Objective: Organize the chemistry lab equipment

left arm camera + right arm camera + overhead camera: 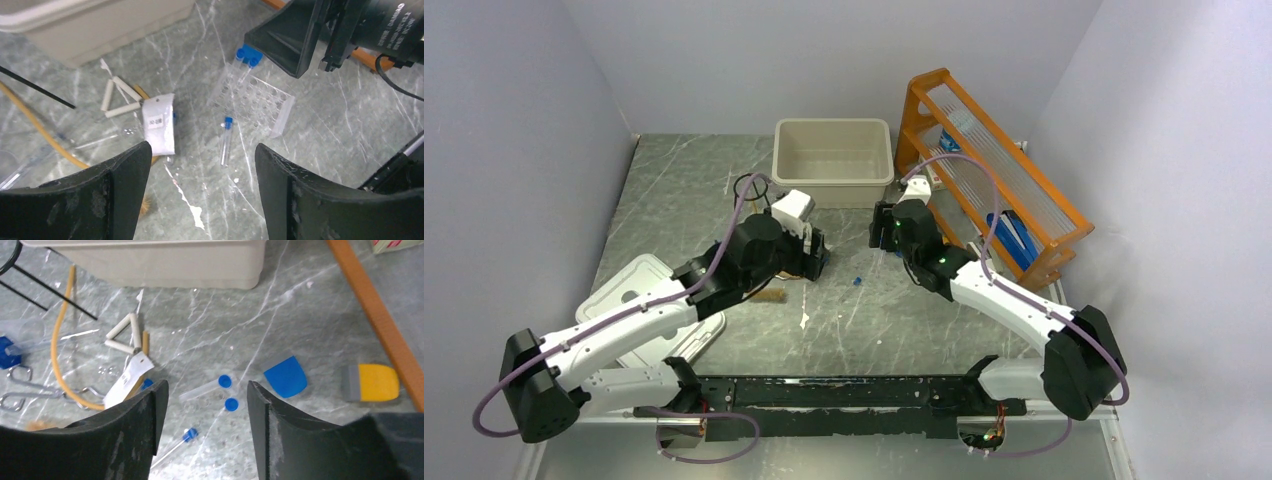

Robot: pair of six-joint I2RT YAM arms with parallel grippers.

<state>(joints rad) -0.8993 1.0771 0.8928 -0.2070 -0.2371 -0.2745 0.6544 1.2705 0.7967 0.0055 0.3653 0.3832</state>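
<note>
Object (372, 382) — yellow, grey-ended, seen only from right wrist; left gripper (200, 160), right gripper (207, 400) spread.

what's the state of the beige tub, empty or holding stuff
Empty: the top view shows the beige tub with a bare floor; the white triangle lies outside it.

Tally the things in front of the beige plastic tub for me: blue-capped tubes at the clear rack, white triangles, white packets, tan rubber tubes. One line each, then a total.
Blue-capped clear tubes: 3 (two in the clear plastic rack, one loose)
White three-rod triangle: 1
White packet: 1
Tan rubber tube: 1
Total: 6
</note>
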